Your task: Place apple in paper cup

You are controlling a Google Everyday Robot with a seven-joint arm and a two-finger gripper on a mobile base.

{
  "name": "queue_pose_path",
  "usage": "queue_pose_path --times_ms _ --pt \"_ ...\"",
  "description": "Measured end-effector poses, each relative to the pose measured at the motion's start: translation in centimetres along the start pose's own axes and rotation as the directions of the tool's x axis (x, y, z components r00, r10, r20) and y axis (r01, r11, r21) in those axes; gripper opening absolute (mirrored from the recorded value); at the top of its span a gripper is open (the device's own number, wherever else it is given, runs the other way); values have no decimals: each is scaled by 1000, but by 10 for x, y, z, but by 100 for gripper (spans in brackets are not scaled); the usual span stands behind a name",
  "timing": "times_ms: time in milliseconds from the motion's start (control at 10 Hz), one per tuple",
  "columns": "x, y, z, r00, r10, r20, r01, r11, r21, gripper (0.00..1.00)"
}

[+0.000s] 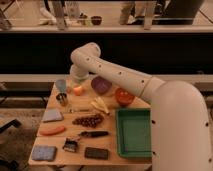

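The apple (78,90) is a small orange-yellow fruit on the wooden table (112,150), at the back left. The paper cup (61,85) stands upright just left of it, near the table's back left corner. My gripper (75,80) hangs from the white arm (115,75) right above and behind the apple. The arm's wrist hides the gripper's tip, so whether it touches the apple is unclear.
A small metal cup (62,99) stands in front of the paper cup. A purple bowl (101,85), a red bowl (124,96), bananas (100,105) and grapes (89,120) lie to the right. A green tray (134,133) is front right, a carrot (52,130) front left.
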Motion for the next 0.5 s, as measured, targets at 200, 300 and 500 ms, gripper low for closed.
queue_pose_path --times_ms 200,300,500 --pt "6 -1 5 1000 -3 -7 3 1000 -7 80" --pt "8 -1 9 1000 -9 -9 9 1000 -12 80" --pt "12 -3 15 1000 -20 -12 19 1000 -17 80"
